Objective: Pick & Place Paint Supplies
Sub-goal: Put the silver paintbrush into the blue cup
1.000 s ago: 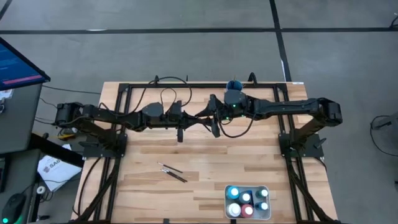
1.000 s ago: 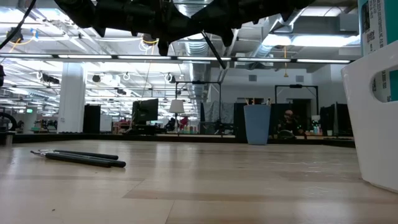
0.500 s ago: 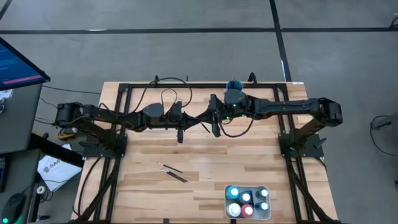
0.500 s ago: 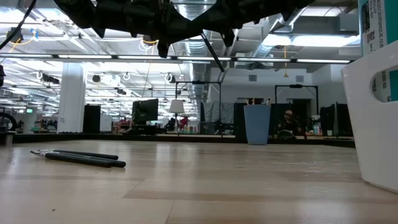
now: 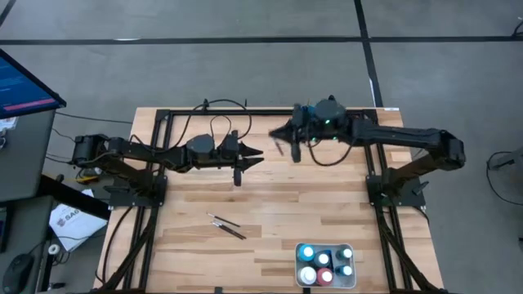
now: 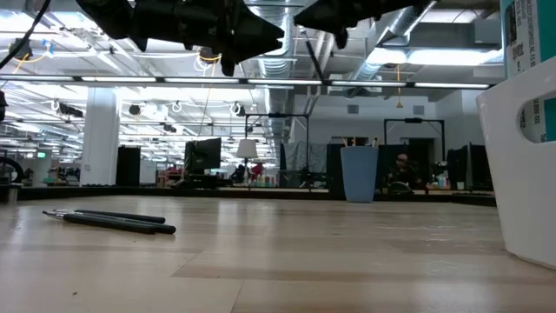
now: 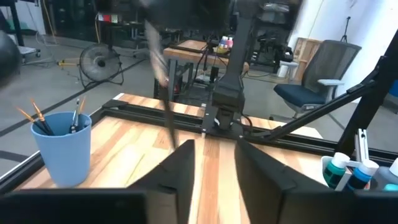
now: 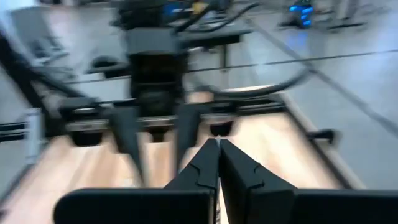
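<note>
Paint bottles (image 5: 324,266) fill tray (image 5: 351,249); brushes (image 7: 38,117) in cup (image 7: 62,149).

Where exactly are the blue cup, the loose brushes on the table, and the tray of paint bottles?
Blue cup (image 7: 61,149), left wrist view, on its front wall.
Loose brushes (image 5: 226,225), high view, on the middle of their dark handles.
Tray (image 5: 350,248), high view, on its white rim corner.

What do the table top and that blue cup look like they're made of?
Table top: pale wood planks, matte, with visible grain and seams between boards. Blue cup: probably plastic, smooth with an even light-blue colour and a slight sheen, though the look leaves that open.
</note>
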Action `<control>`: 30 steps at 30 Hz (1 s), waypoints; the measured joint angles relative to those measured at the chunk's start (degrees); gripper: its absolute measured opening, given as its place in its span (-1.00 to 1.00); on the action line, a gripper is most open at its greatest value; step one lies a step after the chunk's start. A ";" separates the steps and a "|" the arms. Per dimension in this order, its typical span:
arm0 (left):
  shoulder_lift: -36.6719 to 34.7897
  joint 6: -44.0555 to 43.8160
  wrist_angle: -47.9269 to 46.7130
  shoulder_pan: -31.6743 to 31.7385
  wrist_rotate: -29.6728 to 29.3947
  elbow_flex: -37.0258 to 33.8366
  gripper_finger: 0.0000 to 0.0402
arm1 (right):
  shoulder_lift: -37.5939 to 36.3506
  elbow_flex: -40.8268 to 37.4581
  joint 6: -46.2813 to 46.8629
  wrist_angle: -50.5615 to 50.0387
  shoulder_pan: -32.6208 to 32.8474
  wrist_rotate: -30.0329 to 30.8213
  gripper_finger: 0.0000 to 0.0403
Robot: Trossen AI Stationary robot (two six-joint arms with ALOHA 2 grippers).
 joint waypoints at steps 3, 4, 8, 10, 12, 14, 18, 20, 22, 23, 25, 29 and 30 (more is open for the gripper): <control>0.00 -0.34 -0.12 0.00 -0.15 0.00 -0.34 | -3.16 -1.59 -2.55 -0.46 -2.82 3.06 -1.00; 0.00 -0.39 -0.13 0.00 -0.14 0.00 -0.31 | -4.47 -2.40 -3.40 -0.56 -3.92 4.53 -1.00; 0.00 -3.25 -0.17 0.00 -0.14 0.00 -0.21 | -10.22 -6.94 -5.90 3.43 -8.98 9.73 -1.00; 0.00 -3.75 -0.17 0.00 -0.13 -0.02 -0.19 | -13.05 -10.80 -7.39 7.84 -11.58 12.94 -1.00; 0.00 -3.85 -0.17 0.00 -0.12 -0.02 -0.19 | -15.17 -15.20 -8.10 13.52 -14.33 16.85 -1.00; 0.00 -3.88 -0.17 0.00 -0.10 -0.02 -0.20 | -16.36 -19.73 -7.66 19.07 -17.42 18.05 -1.00; 0.00 -3.89 -0.17 0.00 -0.07 -0.02 -0.20 | -16.55 -26.82 -2.97 27.97 -22.95 17.30 -1.00; 0.00 -3.88 -0.16 0.00 -0.22 -0.02 -0.19 | -16.53 -29.31 -2.26 29.66 -24.87 16.92 -1.00; 0.00 -3.89 -0.16 -0.02 -1.84 -0.04 -0.18 | -16.07 -30.95 -1.58 30.92 -26.17 16.47 -1.00; 0.00 -3.90 -0.15 -0.02 -2.83 -0.04 -0.17 | -15.60 -31.71 -1.09 32.48 -26.69 16.22 -1.00; 0.00 -3.88 -0.15 -0.02 -3.79 -0.04 -0.14 | -14.50 -33.07 0.27 35.72 -27.88 14.44 -1.00; 0.00 -3.60 -0.12 -0.02 -3.91 -0.07 -0.06 | -11.65 -33.10 1.87 40.01 -29.49 12.01 -1.00; 0.00 -3.70 -0.12 -0.02 -3.92 -0.07 -0.04 | -10.45 -33.09 2.11 40.60 -29.40 11.99 -1.00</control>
